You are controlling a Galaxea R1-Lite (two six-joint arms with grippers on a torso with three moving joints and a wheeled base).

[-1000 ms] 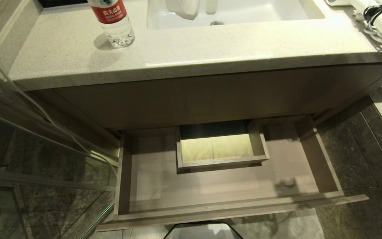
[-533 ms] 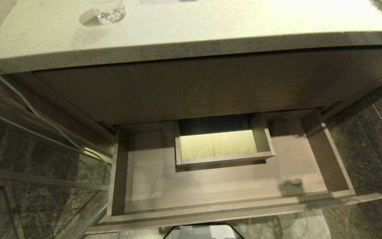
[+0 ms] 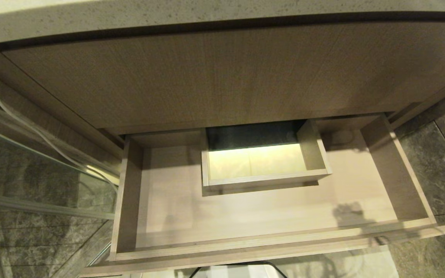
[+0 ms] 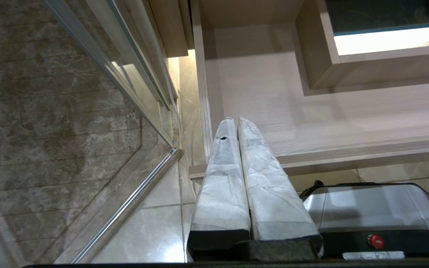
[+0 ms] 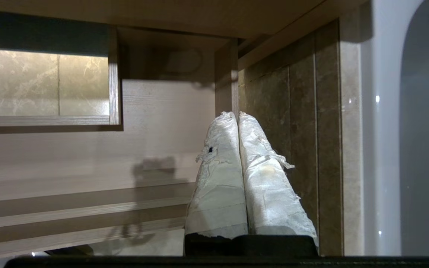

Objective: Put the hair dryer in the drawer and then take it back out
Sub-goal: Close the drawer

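Observation:
The light wood-grain drawer (image 3: 245, 210) stands pulled out below the taller cabinet panel, and nothing lies on its floor. A boxed cut-out (image 3: 263, 164) sits at its back middle. The hair dryer is out of view. My left gripper (image 4: 236, 120) is shut and empty, near the drawer's (image 4: 311, 123) front left corner. My right gripper (image 5: 237, 113) is shut and empty too, near the drawer's (image 5: 143, 123) right side wall, and it casts a shadow on the drawer floor. Neither gripper shows in the head view.
The speckled countertop edge (image 3: 168, 17) runs across the top, above the wood panel (image 3: 226, 73). A glass partition with a metal rail (image 4: 132, 201) stands to the left on the tiled floor. A white fixture (image 5: 385, 130) rises on the right. My base (image 4: 367, 212) sits before the drawer.
The head view has sunk and tipped down: the bottle, the sink and the hair dryer on the counter have slid out of the top of the picture. The drawer looks larger.

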